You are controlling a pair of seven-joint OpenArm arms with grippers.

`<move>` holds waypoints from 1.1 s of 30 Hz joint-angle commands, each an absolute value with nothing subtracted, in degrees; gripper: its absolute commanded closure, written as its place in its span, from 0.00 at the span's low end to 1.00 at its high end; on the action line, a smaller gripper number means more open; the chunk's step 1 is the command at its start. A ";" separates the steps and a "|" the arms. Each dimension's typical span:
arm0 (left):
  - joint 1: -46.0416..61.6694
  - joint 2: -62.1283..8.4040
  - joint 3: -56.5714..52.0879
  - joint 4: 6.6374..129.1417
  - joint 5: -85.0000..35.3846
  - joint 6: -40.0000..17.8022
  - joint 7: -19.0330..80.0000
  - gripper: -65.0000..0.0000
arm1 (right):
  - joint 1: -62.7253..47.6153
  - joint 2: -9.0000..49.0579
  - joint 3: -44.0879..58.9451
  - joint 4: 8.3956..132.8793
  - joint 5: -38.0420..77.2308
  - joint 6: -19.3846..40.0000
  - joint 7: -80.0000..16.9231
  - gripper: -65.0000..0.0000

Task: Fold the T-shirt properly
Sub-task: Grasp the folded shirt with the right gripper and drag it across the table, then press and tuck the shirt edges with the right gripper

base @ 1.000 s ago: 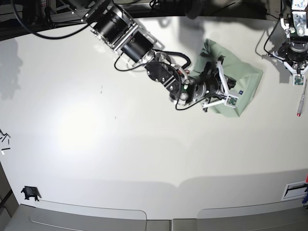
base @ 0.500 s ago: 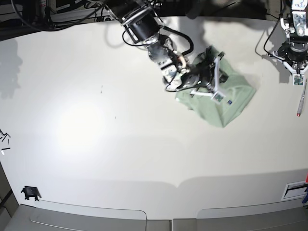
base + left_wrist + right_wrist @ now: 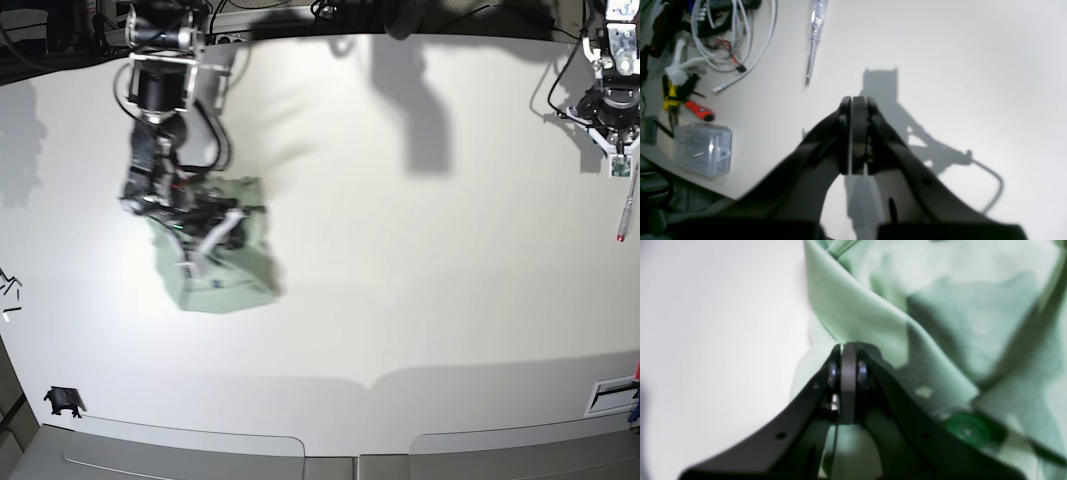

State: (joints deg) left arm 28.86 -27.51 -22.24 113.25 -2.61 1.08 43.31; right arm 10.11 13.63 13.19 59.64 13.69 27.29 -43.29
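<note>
Bundled T-shirt (image 3: 215, 262) lying on the white bench (image 3: 420, 280), toward the left of the base view and well apart from the far-right corner where the left arm is parked. The right end effector (image 3: 847, 350) is sitting directly at the cloth: in the right wrist view its jaws are pressed together with a raised ridge of green fabric meeting their tips, so it is judged to be pinching a fold of the shirt, although the cloth between the pads is not itself showing. From that end effector the bulk of the garment is spreading ahead and to the view's right; bare bench is lying to the view's left. The bundle's longer axis is running roughly from upper left to lower right in the base view. The left end effector (image 3: 853, 106) is clenched on nothing, hovering over bare bench just beside a clear-handled screwdriver (image 3: 814, 36). The right arm is plainly the nearer one. One container is showing, a small clear plastic box (image 3: 702, 148) at the bench edge; its contents are too blurred to tell.
</note>
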 commanded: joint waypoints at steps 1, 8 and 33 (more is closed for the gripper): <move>28.73 -28.45 -22.79 114.15 -2.04 1.50 42.11 1.00 | 8.08 15.81 14.57 58.74 8.29 24.80 -50.28 1.00; 28.75 -28.42 -22.79 114.15 -2.04 1.50 42.17 1.00 | -0.05 22.46 21.47 58.74 17.17 29.50 -54.92 1.00; 29.85 -28.47 -22.79 114.15 -2.02 1.50 42.74 1.00 | -9.72 26.37 22.92 68.64 33.67 31.29 -60.71 1.00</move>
State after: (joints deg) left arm 29.82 -27.51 -22.24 113.25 -2.59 1.06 43.77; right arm -9.17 25.58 23.20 68.90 39.64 33.28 -56.36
